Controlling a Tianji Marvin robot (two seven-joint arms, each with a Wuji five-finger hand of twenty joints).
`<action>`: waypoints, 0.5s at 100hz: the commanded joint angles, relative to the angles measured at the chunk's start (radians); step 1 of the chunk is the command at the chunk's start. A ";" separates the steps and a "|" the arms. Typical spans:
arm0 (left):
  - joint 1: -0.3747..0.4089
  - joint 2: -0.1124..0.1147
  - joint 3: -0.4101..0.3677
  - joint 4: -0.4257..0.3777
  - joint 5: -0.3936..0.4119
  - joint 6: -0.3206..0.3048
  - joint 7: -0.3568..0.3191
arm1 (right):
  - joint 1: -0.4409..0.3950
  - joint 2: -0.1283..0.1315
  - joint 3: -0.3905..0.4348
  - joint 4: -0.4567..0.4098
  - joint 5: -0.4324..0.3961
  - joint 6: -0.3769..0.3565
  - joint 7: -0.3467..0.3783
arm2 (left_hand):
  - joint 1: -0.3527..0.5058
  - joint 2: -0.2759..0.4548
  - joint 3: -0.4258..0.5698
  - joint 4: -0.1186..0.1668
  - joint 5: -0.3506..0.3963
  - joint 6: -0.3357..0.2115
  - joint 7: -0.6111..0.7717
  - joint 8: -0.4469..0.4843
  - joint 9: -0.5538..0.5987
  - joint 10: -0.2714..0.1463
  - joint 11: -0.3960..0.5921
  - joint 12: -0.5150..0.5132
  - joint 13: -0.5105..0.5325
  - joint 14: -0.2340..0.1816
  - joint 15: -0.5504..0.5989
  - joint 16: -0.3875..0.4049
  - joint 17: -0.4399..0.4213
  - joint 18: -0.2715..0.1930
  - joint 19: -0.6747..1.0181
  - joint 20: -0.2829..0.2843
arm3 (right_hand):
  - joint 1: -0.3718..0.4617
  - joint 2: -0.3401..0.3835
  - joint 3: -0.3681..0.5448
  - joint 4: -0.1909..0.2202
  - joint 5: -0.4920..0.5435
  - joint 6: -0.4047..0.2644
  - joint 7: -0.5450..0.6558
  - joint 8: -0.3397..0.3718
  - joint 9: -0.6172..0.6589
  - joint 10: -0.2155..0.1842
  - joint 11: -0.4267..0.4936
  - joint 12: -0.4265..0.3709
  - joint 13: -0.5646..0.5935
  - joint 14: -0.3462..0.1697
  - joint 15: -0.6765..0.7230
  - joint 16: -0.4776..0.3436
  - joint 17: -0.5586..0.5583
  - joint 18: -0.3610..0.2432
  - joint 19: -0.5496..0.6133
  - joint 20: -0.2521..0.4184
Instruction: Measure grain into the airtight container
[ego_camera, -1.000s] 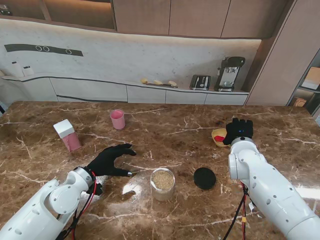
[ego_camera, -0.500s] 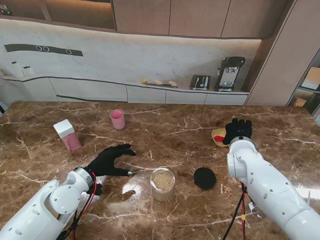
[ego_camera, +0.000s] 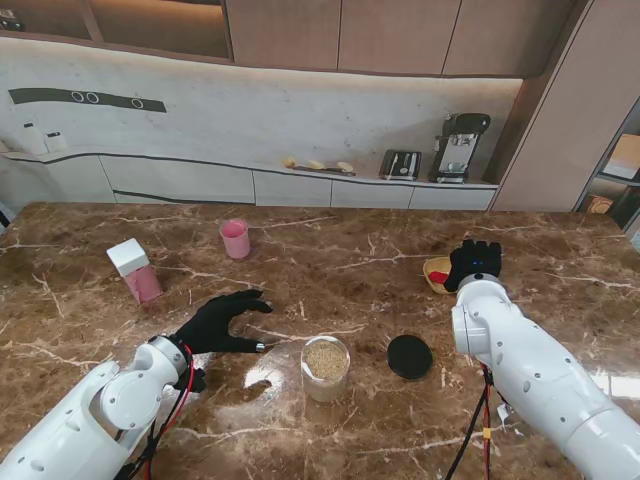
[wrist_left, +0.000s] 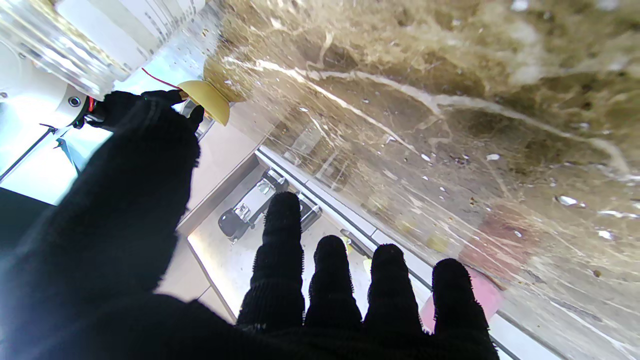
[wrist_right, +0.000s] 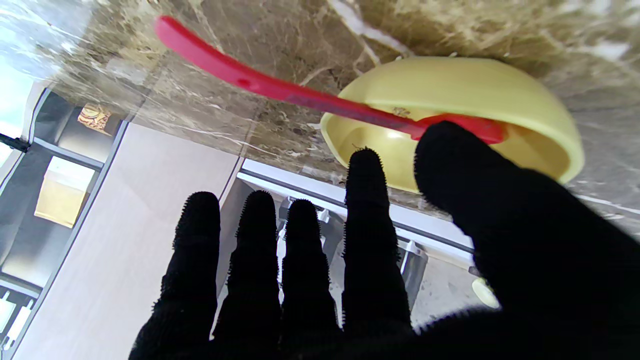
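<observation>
- the clear jar (ego_camera: 326, 368) stands near the near edge of the tabletop (ego_camera: 330, 262), about the middle, and it has grain in it already, filled most of the way up.
- its black lid (ego_camera: 409, 356) lies flat on the tabletop just to the right of the jar, apart from it, so the jar is not closed yet.
- the yellow bowl (ego_camera: 436, 273) sits toward the right side of the tabletop, and a red scoop (wrist_right: 300, 95) rests in it with its handle sticking out over the rim.
- the right hand (ego_camera: 474, 263) hangs over the bowl with its fingers apart; the thumb looks close to the scoop, but the pictures do not show clearly if it touches, and it holds nothing.
- the left hand (ego_camera: 222, 321) rests low by the tabletop to the left of the jar, fingers spread and holding nothing.
- a pink cup (ego_camera: 235, 239) and a pink box with a white top (ego_camera: 134, 270) stand toward the far left, well apart from the jar.
- it looks like most of the job is done: the grain is in. what seems left is maybe one more scoop, and then the lid has to go on.
</observation>
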 joint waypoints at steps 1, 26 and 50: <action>0.004 -0.002 0.004 0.000 -0.002 0.005 -0.002 | 0.004 -0.001 -0.006 0.017 0.005 0.004 0.002 | -0.001 0.025 -0.004 0.032 0.003 -0.031 0.010 0.009 0.015 -0.011 -0.009 0.004 -0.020 -0.048 -0.007 -0.009 -0.009 0.002 -0.028 0.019 | 0.015 -0.025 0.005 -0.054 0.024 -0.012 0.013 0.004 0.010 0.013 0.006 -0.009 0.000 -0.007 0.001 -0.010 0.006 0.001 -0.008 0.026; 0.002 -0.002 0.008 0.001 -0.004 0.013 -0.008 | 0.021 -0.002 -0.035 0.044 0.013 0.000 -0.018 | 0.000 0.040 -0.010 0.036 0.000 -0.030 0.006 0.009 0.006 -0.011 -0.013 0.003 -0.026 -0.048 -0.010 -0.011 -0.011 0.002 0.005 0.045 | 0.018 -0.021 0.015 -0.059 0.031 -0.013 0.023 0.007 0.013 0.011 0.009 -0.012 0.004 -0.009 0.004 -0.012 0.009 0.001 -0.001 0.026; 0.000 -0.002 0.009 0.003 -0.001 0.017 -0.006 | 0.026 0.001 -0.044 0.042 0.006 -0.002 -0.003 | 0.001 0.044 -0.017 0.039 -0.002 -0.031 0.000 0.007 0.002 -0.009 -0.013 0.002 -0.030 -0.050 -0.011 -0.011 -0.017 0.004 -0.002 0.047 | 0.023 -0.019 0.018 -0.059 0.050 -0.027 0.034 0.008 0.013 0.011 0.010 -0.015 0.001 -0.006 0.004 -0.013 0.007 0.002 0.000 0.023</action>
